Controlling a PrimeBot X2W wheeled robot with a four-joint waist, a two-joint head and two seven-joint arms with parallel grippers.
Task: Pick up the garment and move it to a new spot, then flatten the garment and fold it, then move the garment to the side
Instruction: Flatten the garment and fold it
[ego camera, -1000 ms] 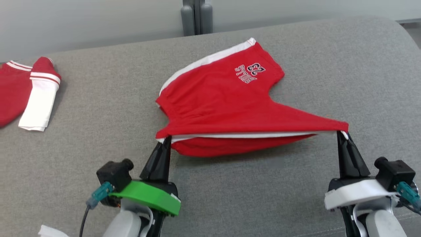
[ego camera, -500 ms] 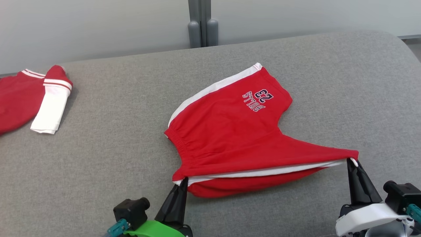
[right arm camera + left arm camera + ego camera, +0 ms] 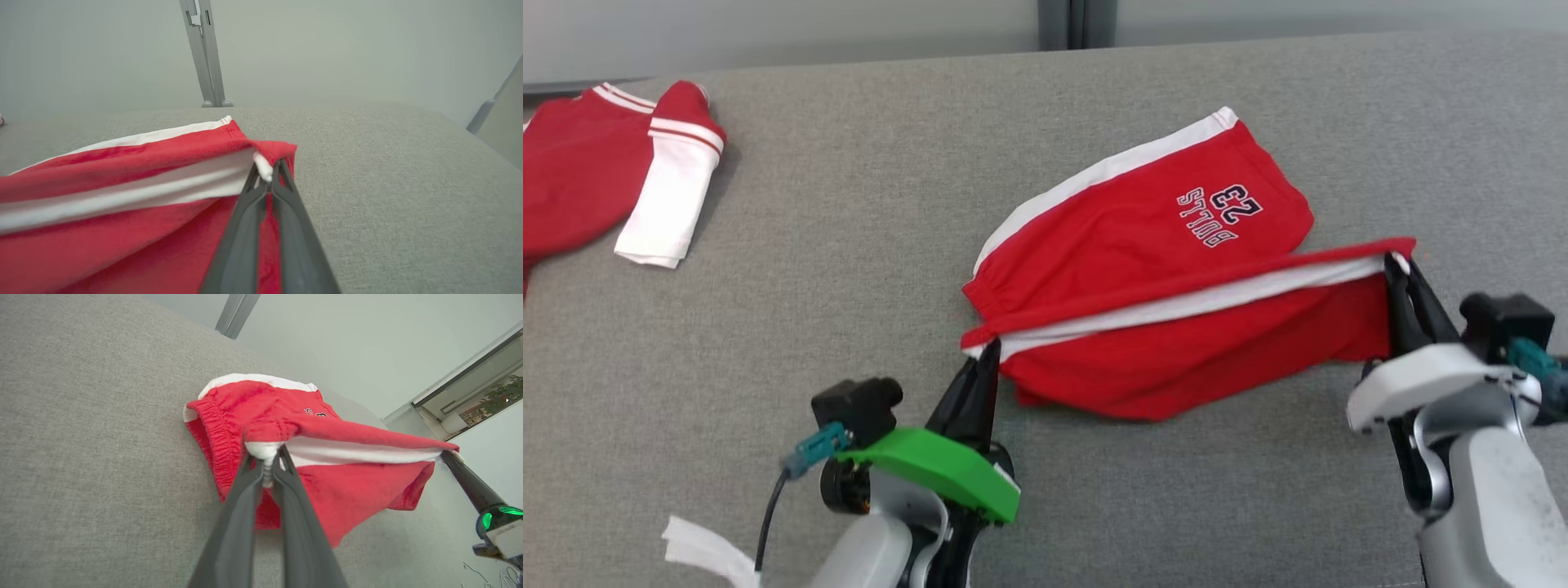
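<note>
My left tool (image 3: 989,349) and right tool (image 3: 1394,263) are clamped on adjacent corners of the red cotton shorts with white side stripes (image 3: 1127,237): light, limp and, I judge, best held at the corners.

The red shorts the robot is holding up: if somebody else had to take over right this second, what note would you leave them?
Left gripper: fingers shut on the waistband end of the red shorts, at the white side stripe.
Right gripper: fingers shut on the hem end of the same stripe.
Shorts: stretched between both grippers, near edge lifted, far part with the printed number resting on the grey cushion. A red-and-white shirt lies apart at the far left.
Done: shorts grasped and partly lifted.
Left: set down, flatten, fold, move aside.
</note>
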